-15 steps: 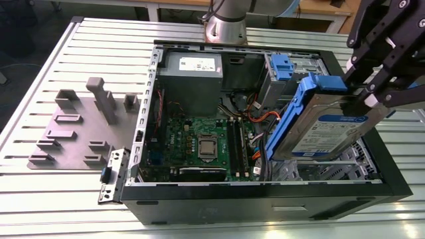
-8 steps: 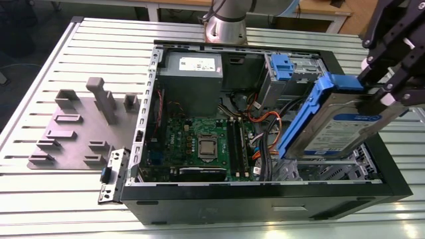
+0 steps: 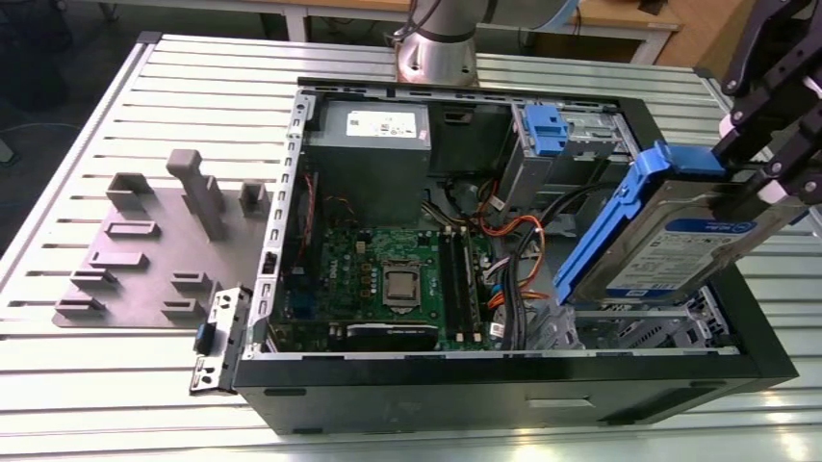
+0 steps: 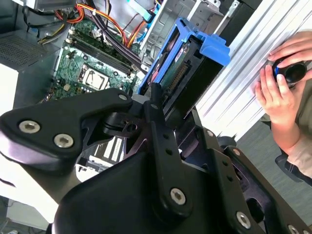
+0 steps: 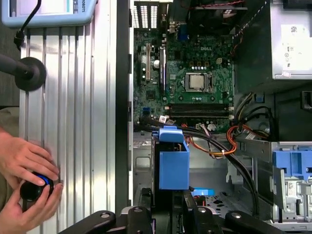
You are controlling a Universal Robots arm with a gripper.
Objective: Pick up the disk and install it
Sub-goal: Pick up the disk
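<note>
The disk (image 3: pixel 668 236), a silver drive with a white-and-blue label in a blue plastic carrier, hangs tilted on edge above the right side of the open computer case (image 3: pixel 514 380). My black gripper (image 3: pixel 760 195) is shut on its upper end at the exterior view's right. In the second wrist view the disk (image 4: pixel 181 61) sticks out beyond the gripper (image 4: pixel 163 105) towards the case. In the first wrist view the carrier's blue end (image 5: pixel 173 163) stands just past the gripper (image 5: pixel 170 207), over the case floor beside the cables.
Inside the case lie a green motherboard (image 3: pixel 385 279), a grey box with a white sticker (image 3: pixel 372 135), orange and black cables (image 3: pixel 514 241) and a blue tab at the drive bay (image 3: pixel 545 130). A grey fixture plate (image 3: pixel 141 255) lies left of the case. A person's hands (image 5: pixel 27 178) rest at the table edge.
</note>
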